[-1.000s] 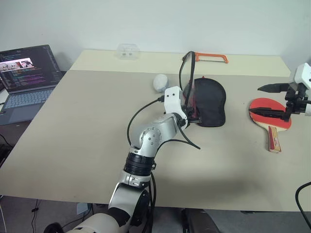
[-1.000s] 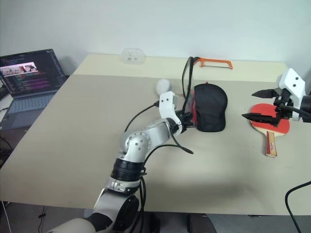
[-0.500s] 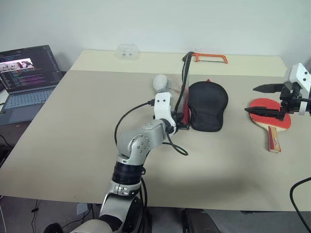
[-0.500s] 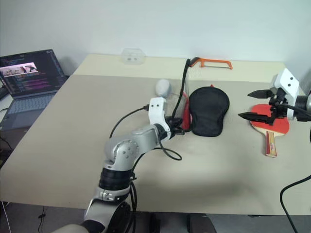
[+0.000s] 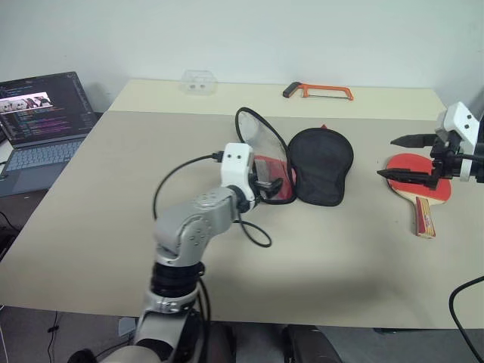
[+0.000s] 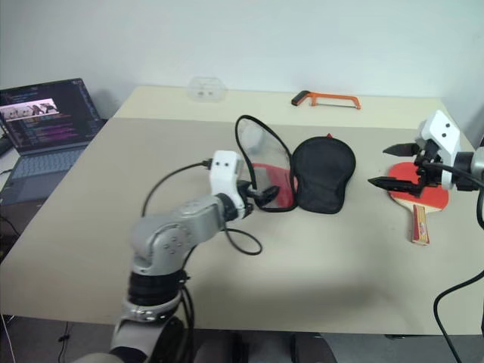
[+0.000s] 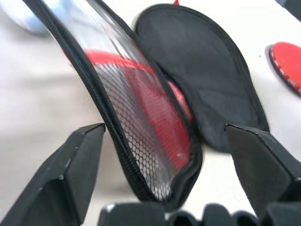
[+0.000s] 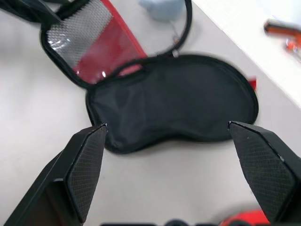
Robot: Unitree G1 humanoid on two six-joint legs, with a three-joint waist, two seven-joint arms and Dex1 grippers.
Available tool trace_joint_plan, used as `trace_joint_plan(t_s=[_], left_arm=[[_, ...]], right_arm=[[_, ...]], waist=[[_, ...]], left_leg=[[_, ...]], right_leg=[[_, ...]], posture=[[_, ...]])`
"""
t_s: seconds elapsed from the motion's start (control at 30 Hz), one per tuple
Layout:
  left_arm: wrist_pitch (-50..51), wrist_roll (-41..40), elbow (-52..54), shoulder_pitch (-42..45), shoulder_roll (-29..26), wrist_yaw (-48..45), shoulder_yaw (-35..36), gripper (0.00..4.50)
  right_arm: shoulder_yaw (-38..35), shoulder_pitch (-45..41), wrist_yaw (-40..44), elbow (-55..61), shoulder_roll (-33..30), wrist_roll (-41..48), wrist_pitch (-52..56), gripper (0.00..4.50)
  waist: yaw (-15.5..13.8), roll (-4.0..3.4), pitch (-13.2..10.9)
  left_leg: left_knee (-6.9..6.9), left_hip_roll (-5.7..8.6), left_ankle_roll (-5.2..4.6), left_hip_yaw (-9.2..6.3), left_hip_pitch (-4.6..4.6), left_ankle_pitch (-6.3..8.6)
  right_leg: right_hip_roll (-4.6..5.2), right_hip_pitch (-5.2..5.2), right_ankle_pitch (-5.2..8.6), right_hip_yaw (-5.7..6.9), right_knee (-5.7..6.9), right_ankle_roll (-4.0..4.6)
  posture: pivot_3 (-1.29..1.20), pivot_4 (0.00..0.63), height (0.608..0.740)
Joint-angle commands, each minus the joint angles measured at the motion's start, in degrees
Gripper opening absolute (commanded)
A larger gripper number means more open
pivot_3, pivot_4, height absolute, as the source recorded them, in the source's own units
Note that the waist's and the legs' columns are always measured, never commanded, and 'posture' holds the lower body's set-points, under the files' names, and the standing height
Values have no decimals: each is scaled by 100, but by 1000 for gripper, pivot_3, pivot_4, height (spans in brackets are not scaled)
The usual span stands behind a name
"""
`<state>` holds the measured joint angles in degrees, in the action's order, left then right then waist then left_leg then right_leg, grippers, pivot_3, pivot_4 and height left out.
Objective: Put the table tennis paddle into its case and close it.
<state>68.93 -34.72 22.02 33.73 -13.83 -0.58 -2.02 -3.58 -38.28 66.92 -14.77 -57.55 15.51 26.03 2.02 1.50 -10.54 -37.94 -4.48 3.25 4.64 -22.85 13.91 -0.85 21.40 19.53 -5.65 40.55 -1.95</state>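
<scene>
The left gripper (image 5: pixel 266 184) has its fingers spread around the raised mesh flap of the case (image 5: pixel 321 165), which lies opened at the table's (image 5: pixel 113 204) middle. The right gripper (image 5: pixel 403 157), also spread wide, hovers above the table tennis paddle (image 5: pixel 420 189) lying on the right side.

The case (image 5: pixel 321 165) is black outside, red with mesh inside; the paddle (image 5: pixel 418 178) is red-faced; the hacksaw (image 5: pixel 318 91) is orange.
</scene>
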Motion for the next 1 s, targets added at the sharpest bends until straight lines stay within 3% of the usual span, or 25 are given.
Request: trace_joint_plan(t_s=[0.03, 0.23, 0.37, 0.6, 1.0], left_arm=[[-12, -206, 682, -31, -944, -1047, -113, 4488], [-718, -300, 840, -401, -2715, -3084, -280, 4488], [-1468, -118, 409, -487, -3273, -4052, -267, 4488], [-1916, 140, 8, -297, -3086, -4546, -571, 4488], [-2149, 604, -309, -86, -2722, -4782, -903, 4488]], right_arm=[[-447, 114, -1211, 223, 145, -187, 790, 4500], [-1178, 682, -3203, 1140, 908, -220, 2678, 4500], [-1708, 895, -4289, 1528, 1337, -407, 3588, 4500], [-2402, 1047, -5381, 1680, 1722, -655, 4345, 4500], [-2291, 986, -4987, 651, 1744, -383, 3678, 4500]], waist=[[-6, 0, 0], [-11, 0, 0], [-12, -1, 0], [-15, -1, 0], [16, 0, 0]], left_leg=[[0, -1, 0, -3, -1, 0], [2, -6, 1, -2, -3, 0], [6, -4, 2, 1, -8, 1], [11, 2, -1, 3, -12, 3], [16, 2, -3, 9, -17, 5]], right_leg=[[1, 0, 0, 3, 0, 0], [4, 2, 1, 4, -4, 0], [3, 8, 1, 5, -7, 0], [0, 10, 1, 4, -16, -1], [-4, 14, 0, 0, -25, -2]], posture=[[0, 150, 740], [0, 150, 740], [0, 150, 740], [0, 150, 740], [0, 150, 740]])
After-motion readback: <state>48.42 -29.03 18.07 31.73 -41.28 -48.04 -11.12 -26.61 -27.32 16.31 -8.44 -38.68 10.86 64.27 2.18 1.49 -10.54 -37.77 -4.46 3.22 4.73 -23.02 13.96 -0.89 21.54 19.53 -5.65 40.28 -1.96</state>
